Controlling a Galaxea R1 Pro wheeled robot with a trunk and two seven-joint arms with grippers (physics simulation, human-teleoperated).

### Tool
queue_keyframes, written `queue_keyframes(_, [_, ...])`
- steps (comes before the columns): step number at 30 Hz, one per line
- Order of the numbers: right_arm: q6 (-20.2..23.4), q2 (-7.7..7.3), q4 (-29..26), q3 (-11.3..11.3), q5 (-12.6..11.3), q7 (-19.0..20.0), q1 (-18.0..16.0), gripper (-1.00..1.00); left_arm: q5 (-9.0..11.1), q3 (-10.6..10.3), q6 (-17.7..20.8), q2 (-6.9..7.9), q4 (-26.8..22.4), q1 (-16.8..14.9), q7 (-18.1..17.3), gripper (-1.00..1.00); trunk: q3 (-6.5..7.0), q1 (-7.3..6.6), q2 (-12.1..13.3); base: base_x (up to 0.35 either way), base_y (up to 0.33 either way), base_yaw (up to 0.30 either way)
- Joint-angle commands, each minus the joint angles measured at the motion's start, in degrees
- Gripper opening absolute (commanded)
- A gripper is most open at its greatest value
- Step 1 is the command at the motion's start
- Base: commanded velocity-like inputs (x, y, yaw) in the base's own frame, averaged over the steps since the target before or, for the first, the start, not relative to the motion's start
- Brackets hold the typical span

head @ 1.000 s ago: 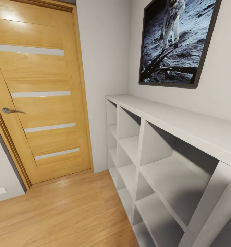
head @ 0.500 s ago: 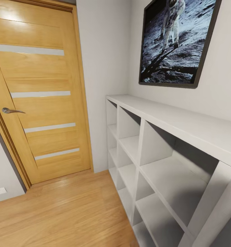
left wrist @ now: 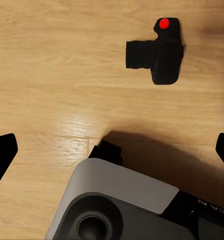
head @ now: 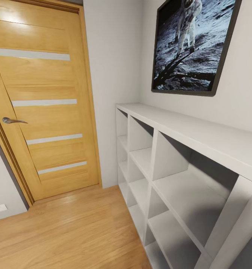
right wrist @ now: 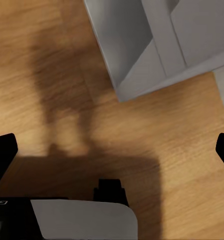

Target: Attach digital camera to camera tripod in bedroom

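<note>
Left wrist view shows the digital camera [left wrist: 156, 51] lying on the wood floor [left wrist: 52, 75] beyond the spread left gripper [left wrist: 112, 150] fingers [left wrist: 3, 152], so lower squarely over its body before closing.

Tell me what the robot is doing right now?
Nothing is being held yet. The robot faces a wooden door and a white shelf with bare cubbies, under a moon poster. The left wrist view looks down at a small black camera with a red dot, lying by itself on the wood floor. The left gripper hangs above the floor with its jaws wide apart, clear of the camera. The right gripper is open too, above the floor near the shelf's base.
</note>
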Motion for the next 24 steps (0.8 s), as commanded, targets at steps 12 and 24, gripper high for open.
queue_keyframes(12, [0.47,0.15,-0.19,0.07,0.42,-0.11,-0.18,1.00,0.32,-0.08,0.47,-0.09,-0.41,-0.12,0.31,1.00,-0.06,0.00,-0.03,0.000,0.000,0.000])
queue_keyframes(24, [0.35,0.40,-0.37,0.45,1.00,0.14,-0.19,1.00,0.52,-0.09,0.37,-0.07,-0.44,-0.11,0.38,1.00,-0.06,0.00,-0.03,0.000,0.000,0.000])
